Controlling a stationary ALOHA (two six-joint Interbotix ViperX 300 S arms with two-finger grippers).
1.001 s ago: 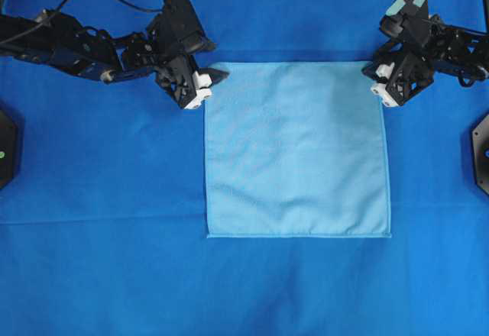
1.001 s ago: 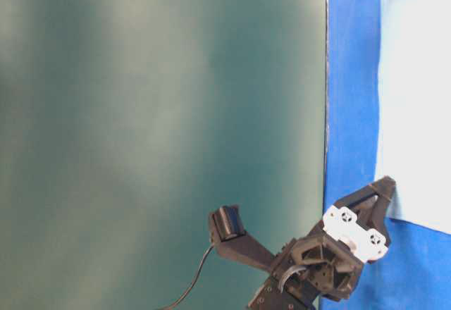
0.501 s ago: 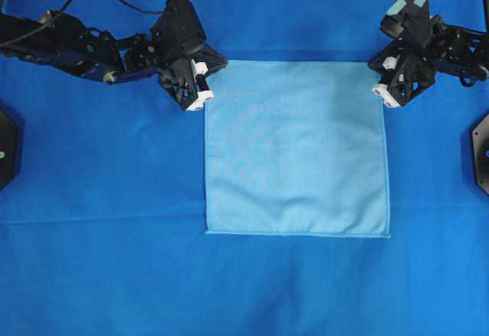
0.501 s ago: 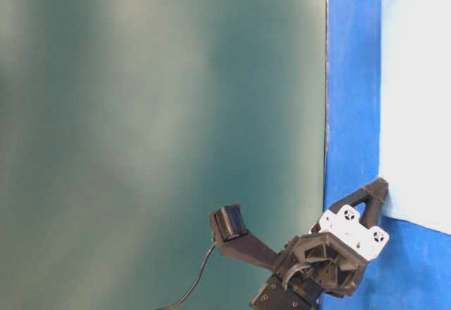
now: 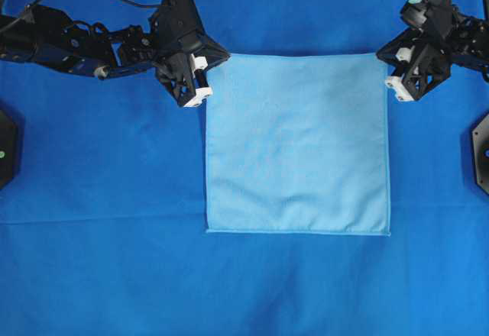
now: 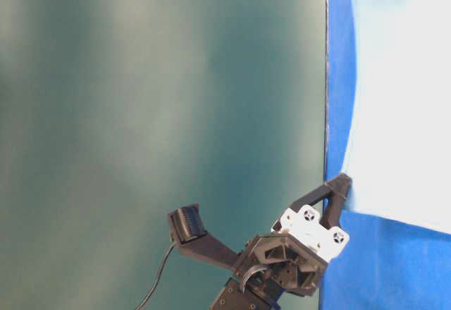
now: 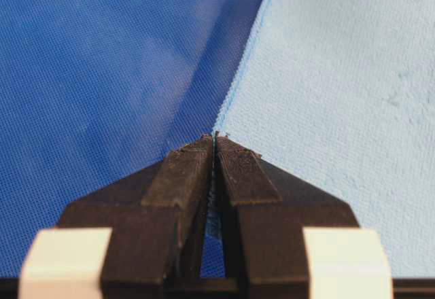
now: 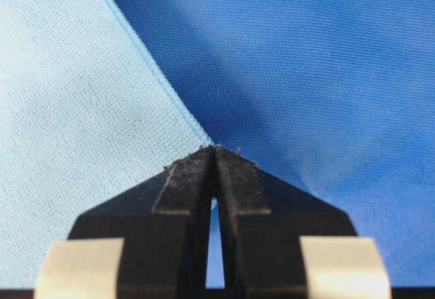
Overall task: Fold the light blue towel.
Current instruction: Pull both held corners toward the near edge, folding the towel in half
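With both end effectors, left [image 5: 205,82] and right [image 5: 396,74], pinched on the far corners of the pale sky-blue microfibre towel [image 5: 296,145] lying on the royal-blue-covered counter [image 5: 99,275], apparently just lifting, they should rise evenly to keep the hem taut.

The light blue towel [image 5: 296,143] lies on the table cover [image 5: 107,267], between the left arm [image 5: 114,42] and right arm [image 5: 451,42].
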